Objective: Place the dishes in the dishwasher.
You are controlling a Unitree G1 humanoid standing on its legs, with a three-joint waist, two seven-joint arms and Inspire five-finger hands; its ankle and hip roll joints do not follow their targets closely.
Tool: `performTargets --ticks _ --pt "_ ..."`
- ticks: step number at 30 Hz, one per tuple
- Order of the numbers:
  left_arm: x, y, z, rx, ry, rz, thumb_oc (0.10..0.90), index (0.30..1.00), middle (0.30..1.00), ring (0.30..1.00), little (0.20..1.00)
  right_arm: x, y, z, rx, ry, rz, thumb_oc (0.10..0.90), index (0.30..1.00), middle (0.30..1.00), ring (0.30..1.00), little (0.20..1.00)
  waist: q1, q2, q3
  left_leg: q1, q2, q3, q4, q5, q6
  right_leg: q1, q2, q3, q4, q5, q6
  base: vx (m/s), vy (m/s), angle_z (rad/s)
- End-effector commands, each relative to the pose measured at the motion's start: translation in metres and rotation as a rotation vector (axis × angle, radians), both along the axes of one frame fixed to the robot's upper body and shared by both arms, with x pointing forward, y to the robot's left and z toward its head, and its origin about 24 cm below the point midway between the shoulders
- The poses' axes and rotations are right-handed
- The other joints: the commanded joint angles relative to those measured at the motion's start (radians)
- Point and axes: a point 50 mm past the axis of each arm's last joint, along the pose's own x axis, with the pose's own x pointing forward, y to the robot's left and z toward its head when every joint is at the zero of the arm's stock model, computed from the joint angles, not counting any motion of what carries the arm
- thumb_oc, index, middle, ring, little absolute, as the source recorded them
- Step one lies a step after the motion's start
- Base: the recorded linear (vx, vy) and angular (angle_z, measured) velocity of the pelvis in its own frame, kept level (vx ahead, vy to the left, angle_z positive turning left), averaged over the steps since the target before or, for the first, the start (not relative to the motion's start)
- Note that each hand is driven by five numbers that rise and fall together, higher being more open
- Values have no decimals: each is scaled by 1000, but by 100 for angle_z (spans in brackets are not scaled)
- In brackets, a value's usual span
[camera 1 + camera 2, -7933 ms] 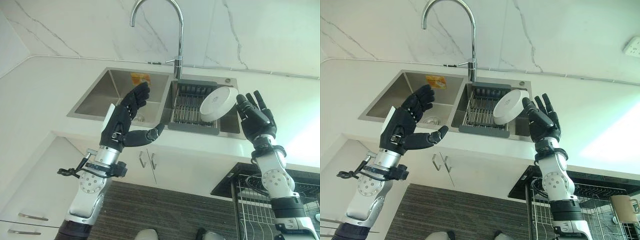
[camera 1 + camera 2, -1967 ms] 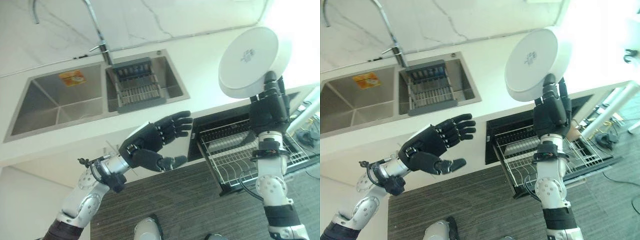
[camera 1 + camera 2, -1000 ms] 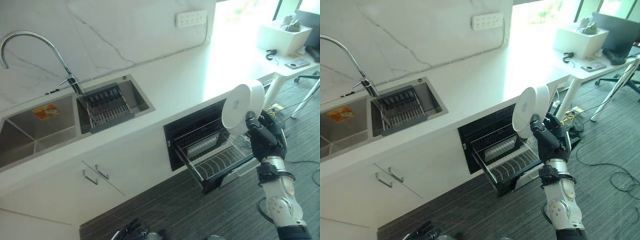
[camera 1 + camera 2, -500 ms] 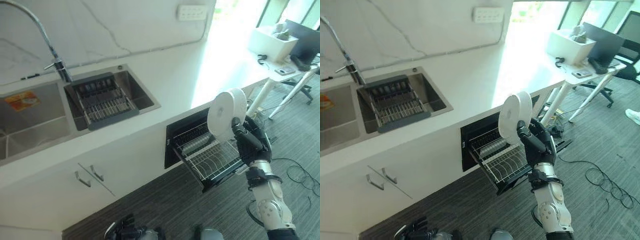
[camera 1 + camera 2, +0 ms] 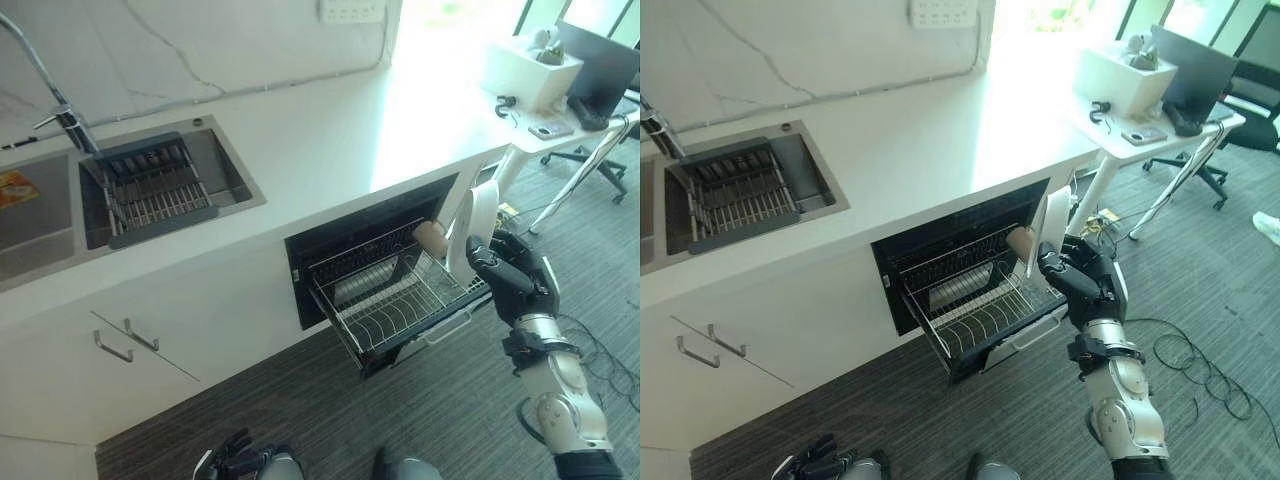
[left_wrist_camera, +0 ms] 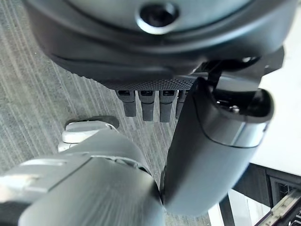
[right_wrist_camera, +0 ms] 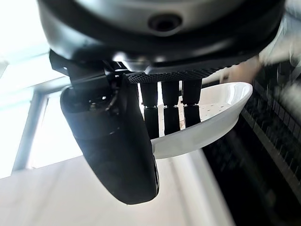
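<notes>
The right hand grips a white dish on edge, fingers curled over its rim, just beyond the outer end of the dishwasher's pulled-out wire rack. The rack lies toward the robot's left of the dish. The left hand hangs below counter height, fingers relaxed, well apart.

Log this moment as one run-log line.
right hand: holding white plate on edge | plate: above pulled-out dishwasher rack, not yet slotted | left hand: idle, below counter height
</notes>
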Motion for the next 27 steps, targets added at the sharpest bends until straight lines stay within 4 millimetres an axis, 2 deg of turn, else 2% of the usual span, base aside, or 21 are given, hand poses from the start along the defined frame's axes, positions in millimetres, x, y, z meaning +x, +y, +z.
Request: performTargets --ticks 1,5,6,7,15,21,27 --pt "-42 -14 -11 -25 145 -97 800 900 900 900 900 12 -5 62 -63 -303 -37 400 300 300 300 300 15 -13 -19 47 26 -19 19 -101 -21 47 -61 -4 -29 -53 86 20 -106 19" --pt "-39 -15 -10 -46 140 -95 800 900 900 900 900 18 -7 43 -234 -192 -55 400 300 300 300 300 18 2 -16 44 29 -30 19 -92 -30 51 -64 -16 -29 -54 83 17 -4 15" --pt "-34 -15 -10 -51 125 -78 800 900 900 900 900 23 -6 32 -297 -135 -38 400 300 300 300 300 28 8 -15 46 24 -41 19 -94 -32 59 -69 -23 -29 -57 83 54 19 4" --pt "-30 -16 -9 -43 118 -97 800 900 900 900 900 26 -4 29 -309 -125 -25 400 300 300 300 300 34 10 -17 46 22 -46 19 -94 -33 62 -73 -27 -29 -57 83 62 16 0" --pt "-24 -18 -9 -24 119 -170 800 900 900 900 900 48 7 32 -400 -115 -39 400 300 300 300 300 72 18 -20 49 5 -73 19 -103 -32 76 -90 -43 -29 -60 90 58 42 19" --pt "-29 -15 -9 -11 137 -172 800 900 900 900 900 58 2 31 -457 -73 -100 400 300 300 300 300 96 19 -14 50 -6 -89 19 -106 -30 85 -97 -53 -29 -59 91 48 54 11" --pt "-25 -9 -7 -7 138 -194 800 900 900 900 900 70 -13 25 -527 34 -162 400 300 300 300 300 129 17 -6 46 -16 -107 19 -105 -29 95 -106 -72 -29 -58 94 45 29 12"
